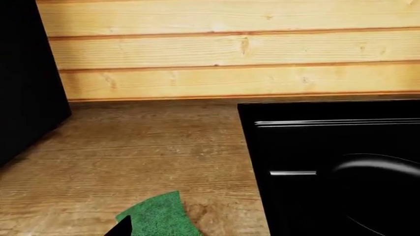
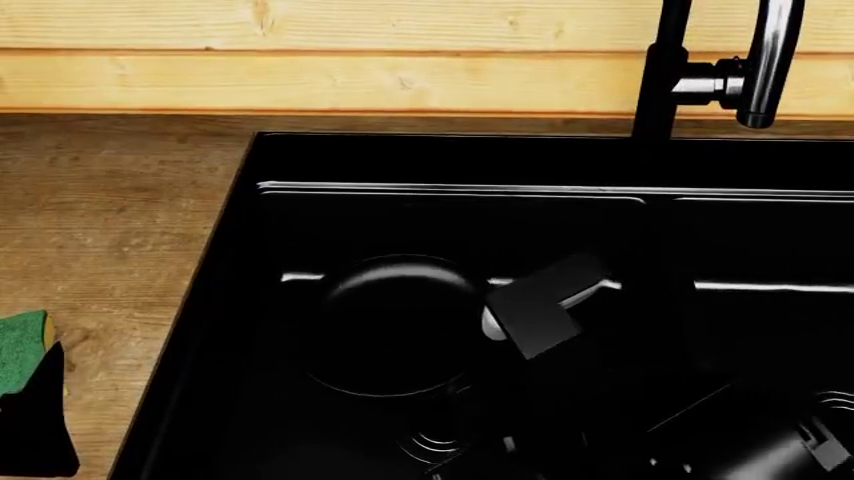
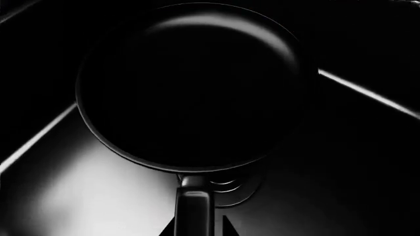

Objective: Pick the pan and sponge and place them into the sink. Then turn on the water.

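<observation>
The glossy black pan (image 2: 394,325) is inside the left basin of the black sink (image 2: 254,260). In the right wrist view the pan (image 3: 190,83) fills the upper middle of the frame. Its long handle (image 3: 194,209) runs between the fingertips of my right gripper (image 3: 198,228), which is shut on it. A ringed drain (image 3: 233,189) shows beside the handle. The green-topped sponge (image 1: 157,216) lies on the wooden counter left of the sink. My left gripper (image 2: 34,430) is over the sponge (image 2: 20,340) and open, with one black fingertip (image 1: 123,227) at the sponge's edge. The water is out of view.
A tall dark faucet (image 2: 665,70) with a metal lever (image 2: 763,60) stands behind the sink's centre divider. A wooden plank wall (image 1: 229,49) backs the counter (image 1: 144,147). A large black block (image 1: 26,73) stands on the counter beyond the sponge.
</observation>
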Controlling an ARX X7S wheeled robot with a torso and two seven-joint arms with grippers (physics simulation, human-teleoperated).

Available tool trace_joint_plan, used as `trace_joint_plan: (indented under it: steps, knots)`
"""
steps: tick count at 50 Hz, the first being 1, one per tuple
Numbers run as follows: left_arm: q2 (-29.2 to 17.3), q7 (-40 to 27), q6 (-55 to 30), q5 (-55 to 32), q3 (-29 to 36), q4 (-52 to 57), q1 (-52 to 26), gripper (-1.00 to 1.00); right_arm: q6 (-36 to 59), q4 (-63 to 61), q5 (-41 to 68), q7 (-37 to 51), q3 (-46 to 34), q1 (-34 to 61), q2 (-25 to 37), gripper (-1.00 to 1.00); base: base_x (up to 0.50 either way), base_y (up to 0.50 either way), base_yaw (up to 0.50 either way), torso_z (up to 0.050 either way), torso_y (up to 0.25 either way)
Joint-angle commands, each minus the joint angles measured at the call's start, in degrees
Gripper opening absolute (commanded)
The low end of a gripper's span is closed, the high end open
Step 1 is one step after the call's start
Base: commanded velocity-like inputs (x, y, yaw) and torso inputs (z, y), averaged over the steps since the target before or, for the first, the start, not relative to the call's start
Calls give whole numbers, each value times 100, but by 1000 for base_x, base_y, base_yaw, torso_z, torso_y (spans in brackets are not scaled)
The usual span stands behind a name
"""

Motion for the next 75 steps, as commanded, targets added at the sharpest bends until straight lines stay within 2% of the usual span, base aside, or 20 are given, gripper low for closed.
trace_joint_plan:
  steps: [1, 19, 30, 39, 40, 52, 58, 63, 70, 75]
  knots:
    - [-4, -28, 4, -7, 10, 3, -5, 100, -370, 617, -489, -504, -201, 140, -369, -100, 0, 0, 0, 0, 10]
    - [-14, -61, 14, -6, 39, -17, 2, 100, -1251, 2366, -1113, -1276, -625, 167, -1161, -100, 0, 0, 0, 1, 1]
    - [-35, -41, 61, -10, 21, -31, 60, 100, -1446, 2809, -1217, -1375, -669, 154, -1345, -100, 0, 0, 0, 0, 1]
    - [-52, -15, 108, -23, -4, -39, 116, 100, -1303, 2671, -1173, -1284, -681, 106, -1306, -100, 0, 0, 0, 0, 0]
    - [-90, 9, 111, -50, -57, -35, 143, 100, -1295, 2659, -1170, -1282, -685, 95, -1300, 100, 0, 0, 3, 0, 0]
    - [-60, -35, 117, -30, 7, -40, 109, 100, -911, 2296, -1019, -1036, -626, 98, -1102, 100, 0, 0, 0, 0, 0]
    - [-27, -50, 140, 10, 62, -101, 55, 100, -195, 1171, -618, -534, -422, 175, -656, 100, 0, 0, 0, 0, 0]
    - [-7, -66, 138, 20, 95, -136, 21, 100, 363, 86, -70, 89, 50, 269, -184, 100, 0, 0, 0, 0, 0]
    - [-33, -98, 64, -41, 95, -99, -42, 100, 771, -890, 496, 704, 557, 298, 281, 100, 0, 0, 0, 0, 0]
    - [-38, -482, -382, -262, -7, 56, -204, 100, 974, -1597, 968, 1249, 1012, 282, 605, 100, 0, 0, 0, 0, 0]
